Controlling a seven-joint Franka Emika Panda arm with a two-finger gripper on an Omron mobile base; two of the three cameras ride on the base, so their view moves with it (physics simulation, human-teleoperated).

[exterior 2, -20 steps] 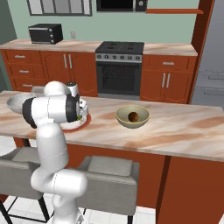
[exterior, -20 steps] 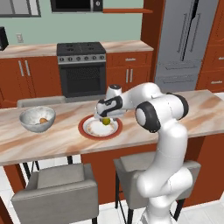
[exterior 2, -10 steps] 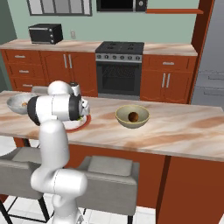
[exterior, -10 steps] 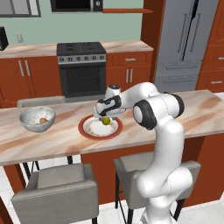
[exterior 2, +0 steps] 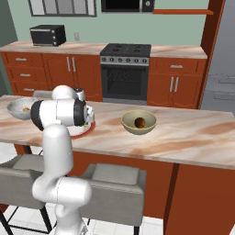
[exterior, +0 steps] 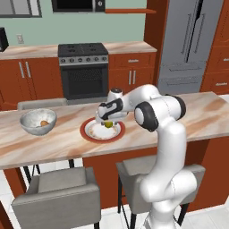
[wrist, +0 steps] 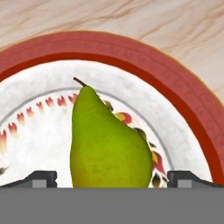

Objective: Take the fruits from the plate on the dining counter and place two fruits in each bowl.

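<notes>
Hand view: the end effector [wrist: 111, 179] is spread wide around the green pear [wrist: 107, 142] on the plate [wrist: 183, 113]; go lower, center it, then squeeze gently.

Bright, even light fills the kitchen; soft shadows under the stools [exterior: 56, 197]; views coarse and slightly blurred, no glare.
</notes>
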